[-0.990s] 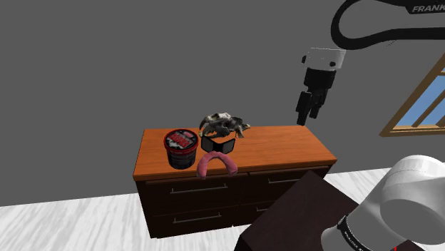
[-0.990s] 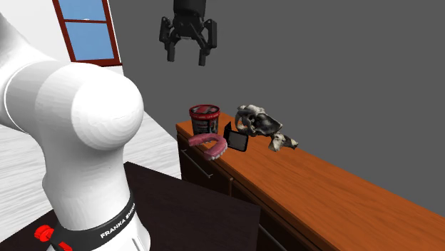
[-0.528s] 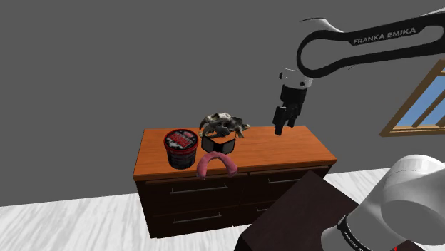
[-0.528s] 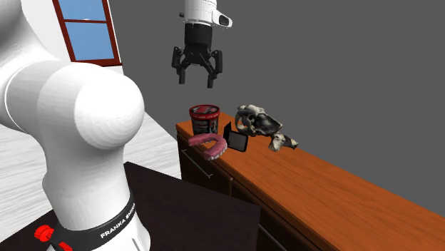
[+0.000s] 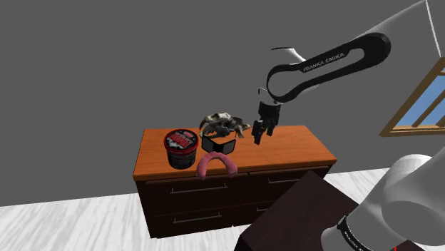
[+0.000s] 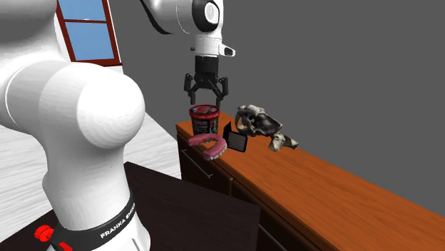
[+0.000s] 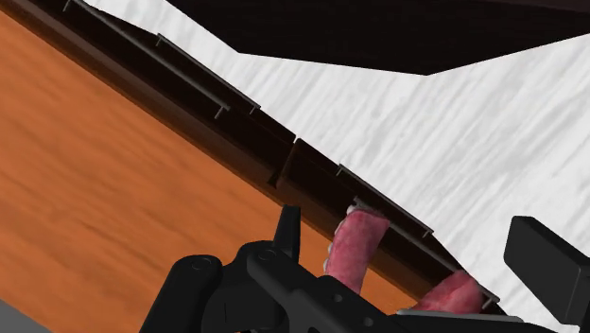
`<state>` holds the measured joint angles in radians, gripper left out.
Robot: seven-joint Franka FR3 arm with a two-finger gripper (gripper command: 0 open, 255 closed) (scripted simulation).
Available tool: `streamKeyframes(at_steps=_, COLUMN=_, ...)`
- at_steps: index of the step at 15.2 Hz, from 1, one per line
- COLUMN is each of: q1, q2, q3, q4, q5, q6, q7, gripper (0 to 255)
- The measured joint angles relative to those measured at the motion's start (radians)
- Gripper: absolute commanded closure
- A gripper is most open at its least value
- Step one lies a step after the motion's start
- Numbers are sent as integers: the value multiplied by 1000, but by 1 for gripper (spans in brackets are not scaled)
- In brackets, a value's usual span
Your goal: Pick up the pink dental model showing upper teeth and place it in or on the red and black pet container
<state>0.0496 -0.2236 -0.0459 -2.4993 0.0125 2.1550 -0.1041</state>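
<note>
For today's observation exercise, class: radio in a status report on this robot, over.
Gripper above dresser, fingers open, empty. Pink dental model untouched at front edge. Black slab close behind it, container beside.

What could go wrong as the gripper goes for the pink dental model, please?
The dental model lies at the front edge of the dresser, so a nudge from the open gripper might push it off. The black box stands close behind it and could get knocked.
</note>
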Motion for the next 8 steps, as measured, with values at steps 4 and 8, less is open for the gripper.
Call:
streamKeyframes(at_steps=4, q1=4, q2=161, q3=2, q4=54, q5=-3, q6=121, q7=-10, gripper=0)
streamKeyframes(at_steps=8, q1=11, q2=319, q3=8, q4=123, q5=-7, q6=223, q7=-11, gripper=0)
